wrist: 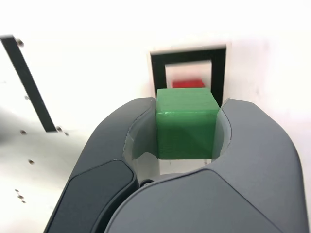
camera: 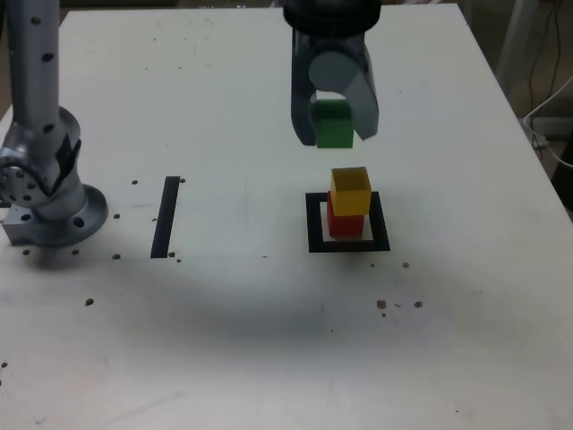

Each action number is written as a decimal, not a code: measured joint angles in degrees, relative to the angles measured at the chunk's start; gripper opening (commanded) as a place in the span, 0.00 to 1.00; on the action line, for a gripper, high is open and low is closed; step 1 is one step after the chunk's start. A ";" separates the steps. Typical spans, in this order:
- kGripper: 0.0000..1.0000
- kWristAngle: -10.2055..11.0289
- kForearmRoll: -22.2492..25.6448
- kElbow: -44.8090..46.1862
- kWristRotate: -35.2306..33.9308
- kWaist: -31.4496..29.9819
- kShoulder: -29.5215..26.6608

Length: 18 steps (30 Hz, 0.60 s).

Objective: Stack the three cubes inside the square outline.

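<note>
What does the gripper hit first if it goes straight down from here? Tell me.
Probably the yellow cube atop the red cube: the gripper, shut on the green cube, seems to hang above it, though exact alignment is unclear.

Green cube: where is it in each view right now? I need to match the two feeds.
Exterior view: the green cube hangs in the end effector, above and apart from the yellow cube.
Wrist view: the green cube fills the centre, clamped between the jaws.
Shared landmark: the square outline.
</note>
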 measured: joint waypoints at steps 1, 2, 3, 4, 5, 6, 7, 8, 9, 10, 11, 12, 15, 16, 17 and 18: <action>0.32 -0.15 -0.22 -0.05 -0.64 -0.74 0.08; 0.32 -0.28 -0.42 -0.14 -1.09 -1.14 0.20; 0.32 -0.45 -0.63 -0.22 -1.58 -1.49 0.43; 0.32 -0.69 -0.86 -0.27 -2.05 -1.81 0.75; 0.32 -0.93 -1.09 -0.30 -2.40 -2.10 1.09; 0.32 -1.17 -1.32 -0.30 -2.67 -2.43 1.46; 0.32 -1.30 -1.45 -0.30 -2.86 -2.65 1.69; 0.32 -1.40 -1.59 -0.30 -3.08 -2.85 1.86; 0.32 -1.54 -1.75 -0.30 -3.32 -3.09 2.02; 0.32 -1.65 -1.92 -0.30 -3.50 -3.28 2.19; 0.32 -1.73 -2.10 -0.30 -3.66 -3.45 2.42; 0.32 -1.75 -2.26 -0.29 -3.74 -3.58 2.64; 0.32 -1.78 -2.93 -0.03 -3.87 -3.79 2.88; 0.32 -1.78 -3.17 0.13 -3.89 -3.79 2.89; 0.32 -1.78 -3.41 0.30 -3.89 -3.79 2.92; 0.32 -1.78 -3.66 0.51 -3.90 -3.79 2.97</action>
